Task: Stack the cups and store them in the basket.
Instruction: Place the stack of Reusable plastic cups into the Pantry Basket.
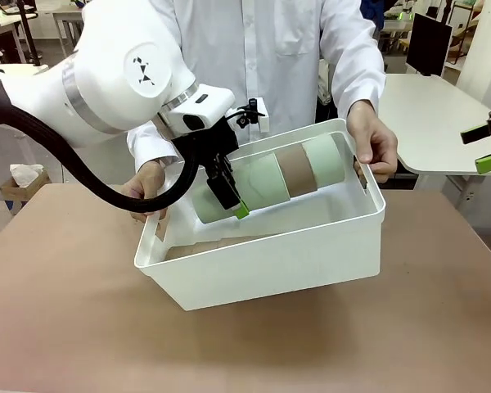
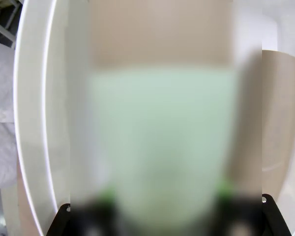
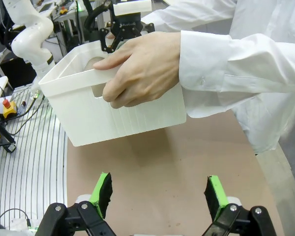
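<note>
A stack of cups [image 1: 270, 180], mint green and tan bands alternating, lies on its side inside the white basket [image 1: 262, 266]. My left gripper [image 1: 229, 201] reaches down into the basket and is shut on the stack's wide mint end. In the left wrist view the mint cup [image 2: 162, 142] is a blur between my fingers, with a tan cup [image 2: 160, 34] beyond it and the basket wall [image 2: 34, 123] to the left. A person holds the basket tilted, one hand [image 1: 143, 192] on each end. My right gripper [image 3: 160, 194] stands open and empty, apart from the basket [image 3: 113, 118].
The brown table [image 1: 65, 311] spreads out in front of the basket. My right gripper [image 1: 487, 143] hovers at the far right edge, off the table. The person's hands grip the basket's ends, above bare table.
</note>
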